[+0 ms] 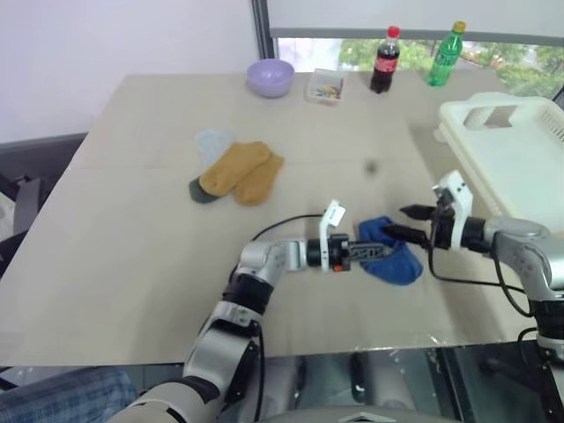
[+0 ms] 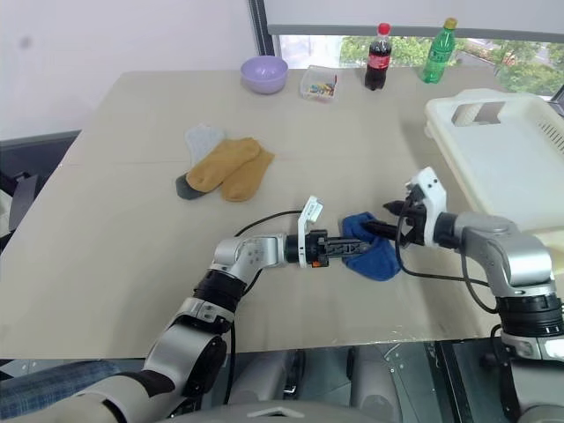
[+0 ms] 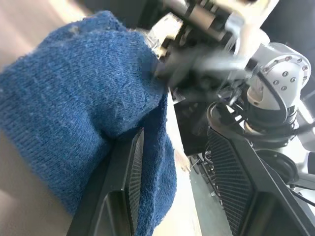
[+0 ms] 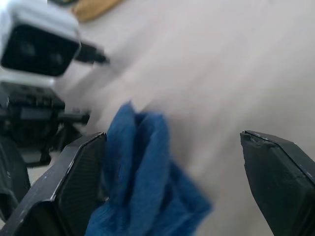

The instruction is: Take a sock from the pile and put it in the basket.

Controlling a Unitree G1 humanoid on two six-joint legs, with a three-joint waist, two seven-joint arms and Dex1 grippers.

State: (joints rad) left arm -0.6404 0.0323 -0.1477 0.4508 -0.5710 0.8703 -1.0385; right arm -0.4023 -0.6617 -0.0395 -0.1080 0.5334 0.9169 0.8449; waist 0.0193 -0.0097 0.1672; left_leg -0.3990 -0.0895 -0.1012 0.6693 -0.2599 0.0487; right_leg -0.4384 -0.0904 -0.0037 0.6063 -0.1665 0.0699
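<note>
Nearest the camera, the left gripper (image 1: 363,253) reaches level across the front of the table (image 1: 132,229) and is part open with one finger in the sock (image 1: 392,261), a plain royal-blue one. The left wrist view confirms it: blue knit is bunched against one black finger (image 3: 129,172), with the rest of the fabric hanging loose past it. So the sock is off the pile (image 1: 234,171) and at the near right part of the table, and its lower fold looks to be resting on or just above the tabletop; I cannot tell which.

Just beside it, the right gripper (image 1: 411,222) points in toward the same sock with its 2 fingers spread wide and the blue fabric between them. In the right wrist view the blue fabric sits near one finger (image 4: 78,177), while the other stands well apart from it. This reads as a grasp being set up, with the right side not yet gripping.

Farther back and to the left, the rest of the pile lies undisturbed: 2 mustard-yellow socks, a pale one and a dark one beneath.

At the right edge, the basket (image 1: 493,150) stands beyond the right arm, and no sock is visible in it.

Judged from this, the pick, the carry and the drop into the basket are all left.
</note>
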